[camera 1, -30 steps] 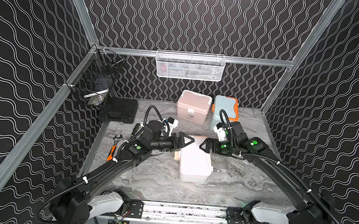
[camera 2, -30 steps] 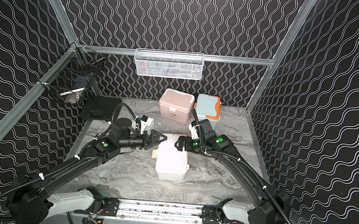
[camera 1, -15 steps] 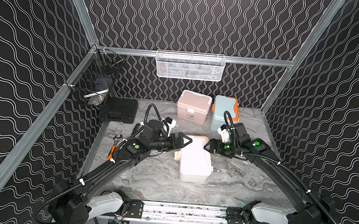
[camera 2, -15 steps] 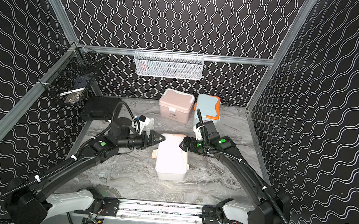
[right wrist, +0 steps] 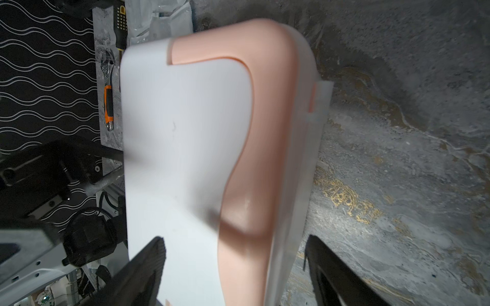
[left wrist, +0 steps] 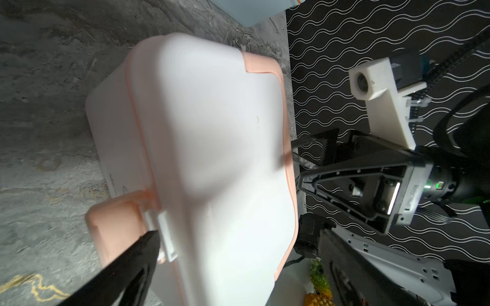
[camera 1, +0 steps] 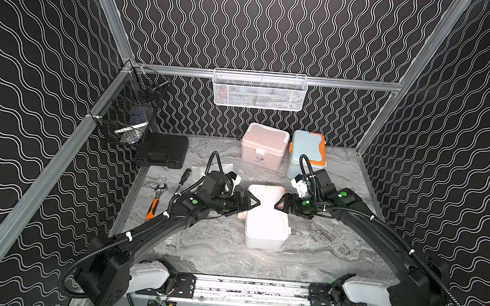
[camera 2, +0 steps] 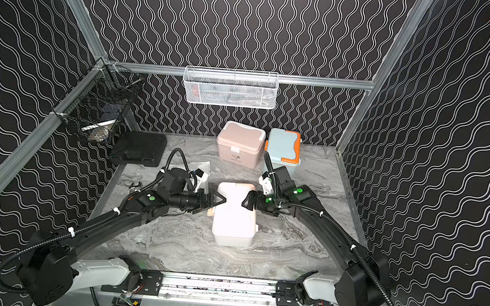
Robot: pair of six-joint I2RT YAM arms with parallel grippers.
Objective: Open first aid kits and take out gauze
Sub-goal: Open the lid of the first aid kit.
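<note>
Both tools, left tool (camera 1: 255,202) & right tool (camera 1: 279,205), jaws spread wide, holding nothing, flank the white-and-peach first aid kit (camera 1: 265,221) mid-table (camera 1: 215,253). Best bet, prob.: right steadies the box, left flicks the peach latch (left wrist: 116,227) w/o tipping it.

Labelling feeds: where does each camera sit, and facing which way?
Top views: high over the arm bases, looking down at the table; both arms show.
Left wrist: on left arm, facing white kit and right gripper; one finger shows.
Right wrist: on right arm, facing the kit's other side; both fingers show.
All share the white kit.
</note>
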